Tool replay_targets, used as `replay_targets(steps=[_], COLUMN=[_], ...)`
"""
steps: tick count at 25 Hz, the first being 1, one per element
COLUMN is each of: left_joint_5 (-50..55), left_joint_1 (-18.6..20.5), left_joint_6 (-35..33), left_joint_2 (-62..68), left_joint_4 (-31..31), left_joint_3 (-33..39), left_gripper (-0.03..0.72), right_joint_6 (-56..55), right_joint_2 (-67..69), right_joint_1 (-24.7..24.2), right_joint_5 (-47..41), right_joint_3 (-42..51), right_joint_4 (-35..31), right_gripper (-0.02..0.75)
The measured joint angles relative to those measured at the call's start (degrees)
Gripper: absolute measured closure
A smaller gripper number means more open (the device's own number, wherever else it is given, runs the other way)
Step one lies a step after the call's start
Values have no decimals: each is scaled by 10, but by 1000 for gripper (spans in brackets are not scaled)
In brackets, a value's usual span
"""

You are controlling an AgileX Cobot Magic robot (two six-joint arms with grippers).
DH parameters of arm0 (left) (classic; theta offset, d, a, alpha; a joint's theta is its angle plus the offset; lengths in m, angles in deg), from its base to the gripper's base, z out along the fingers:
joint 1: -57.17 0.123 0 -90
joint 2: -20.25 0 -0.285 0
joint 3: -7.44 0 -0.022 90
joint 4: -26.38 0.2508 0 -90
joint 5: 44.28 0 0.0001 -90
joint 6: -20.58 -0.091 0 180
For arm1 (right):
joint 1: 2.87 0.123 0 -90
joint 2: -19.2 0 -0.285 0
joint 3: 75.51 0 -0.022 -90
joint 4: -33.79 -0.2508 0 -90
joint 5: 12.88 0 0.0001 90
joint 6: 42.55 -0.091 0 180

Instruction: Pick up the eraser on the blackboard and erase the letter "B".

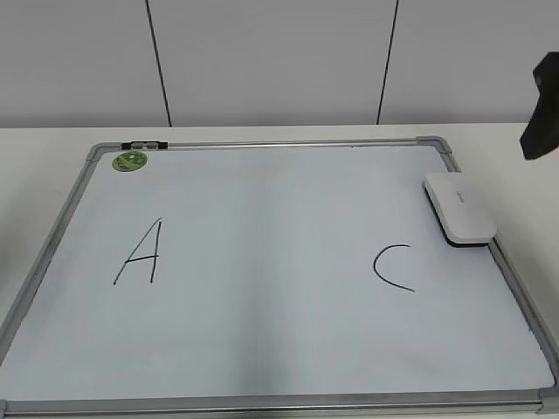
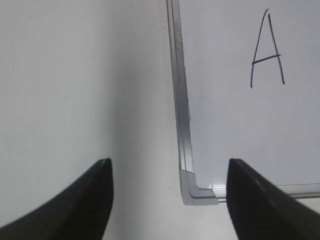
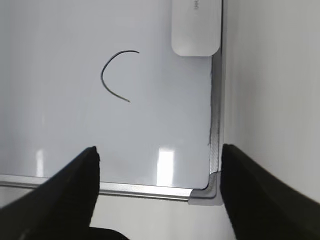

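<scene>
Both grippers hang open and empty: the right gripper (image 3: 157, 192) is over the blackboard (image 1: 262, 404)'s near right corner. Ahead of it, the eraser (image 1: 459, 208) lies lengthwise along the right frame; no "B" is visible.

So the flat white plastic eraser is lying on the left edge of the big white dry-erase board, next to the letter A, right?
Not quite. The flat white plastic eraser lies on the right edge of the white dry-erase board, near the black letter C, not the A. The exterior view shows this.
</scene>
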Motion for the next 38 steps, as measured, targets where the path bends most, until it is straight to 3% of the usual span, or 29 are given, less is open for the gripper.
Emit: replay_targets(steps=[7,17,24,30,38], left_joint_5=[-2,29,56,56,25], left_joint_1=[-7,-33,-38,-38,-50], left_joint_6=[4,14,15,-7,-16], left_joint_2=[-148,-378,-497,-555,-559], left_joint_4=[0,-1,-12,-46,-54], left_joint_3=[86,206,250,277,292], left_gripper=[173,174,174,174,174], right_joint_6=[0,0,0,-1,-1], right_joint_2=[-138,-337,-482,-596,-664], right_joint_1=[50,50,50,50,50], right_joint_5=[48,53,14,-23,6], right_joint_3=[135,272,357,416,437], right_joint_4=[-2,1,11,29,37], right_gripper=[183,183,183,183,183])
